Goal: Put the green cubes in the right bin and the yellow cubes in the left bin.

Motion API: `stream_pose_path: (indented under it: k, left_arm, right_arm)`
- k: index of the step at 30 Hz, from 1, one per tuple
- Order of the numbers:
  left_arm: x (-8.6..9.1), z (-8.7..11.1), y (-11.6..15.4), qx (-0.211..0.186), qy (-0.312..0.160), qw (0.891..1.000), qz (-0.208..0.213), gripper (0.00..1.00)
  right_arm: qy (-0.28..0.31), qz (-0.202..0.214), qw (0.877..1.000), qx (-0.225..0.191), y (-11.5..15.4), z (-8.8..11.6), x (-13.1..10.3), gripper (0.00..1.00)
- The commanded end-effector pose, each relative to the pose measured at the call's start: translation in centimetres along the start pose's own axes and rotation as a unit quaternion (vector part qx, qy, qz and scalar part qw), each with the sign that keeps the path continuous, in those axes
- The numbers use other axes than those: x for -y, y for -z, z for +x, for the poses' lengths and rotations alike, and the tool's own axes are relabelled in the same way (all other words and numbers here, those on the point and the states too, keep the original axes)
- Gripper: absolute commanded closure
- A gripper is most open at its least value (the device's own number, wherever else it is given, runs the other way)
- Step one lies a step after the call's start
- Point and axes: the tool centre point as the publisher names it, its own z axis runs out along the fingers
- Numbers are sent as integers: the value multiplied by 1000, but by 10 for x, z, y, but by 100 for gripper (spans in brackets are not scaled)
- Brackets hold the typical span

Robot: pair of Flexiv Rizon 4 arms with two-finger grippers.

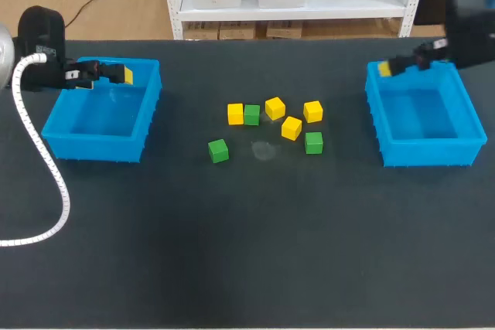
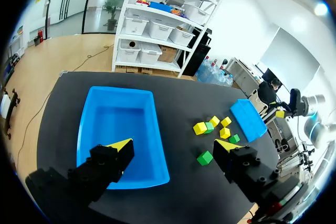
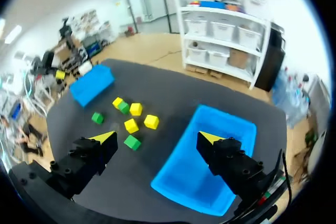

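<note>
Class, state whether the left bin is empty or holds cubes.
Empty. The left bin shows only bare blue floor; all seven cubes lie on the table outside it.

- Our left arm (image 1: 40, 30) ends in a bulky matt-black housing with rounded corners.
- A white ribbed cable hose (image 1: 35, 141) leaves that housing and trails off in a long curve.
- Our left end effector (image 2: 173, 145) has two blocky, faceted black fingers (image 2: 105, 163), each capped with a bright yellow wedge tip. Small round recesses dot the black blocks.
- Our right arm (image 1: 472, 25) shows only as a dark, blurred mass, and we cannot make out its detail.
- Our right end effector (image 3: 157, 138) is built the same way, with angular black fingers (image 3: 231, 163) and yellow triangular tips. A thin black cable (image 3: 282, 169) arcs beside one finger's base.
</note>
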Motion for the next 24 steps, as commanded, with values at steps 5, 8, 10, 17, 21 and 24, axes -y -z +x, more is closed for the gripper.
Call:
stream_pose_path:
  k: [5,8,10,17,21,24]
  left_arm:
    - [-2,2,0,4,-1,1000,5,0]
    - [-2,2,0,4,-1,1000,5,0]
    - [-2,2,0,4,-1,1000,5,0]
    - [-2,2,0,4,-1,1000,5,0]
    - [-2,2,0,4,-1,1000,5,0]
    - [-2,2,0,4,-1,1000,5,0]
  right_arm:
    - [65,49,994,-74,-39,-2,-31,0]
    - [81,42,991,-96,-54,8,-40,0]
    - [88,42,989,-108,-63,15,-44,0]
    - [116,51,982,-141,-88,39,-54,0]
    - [115,55,979,-159,-99,49,-54,0]
    - [110,61,978,-169,-107,56,-55,0]
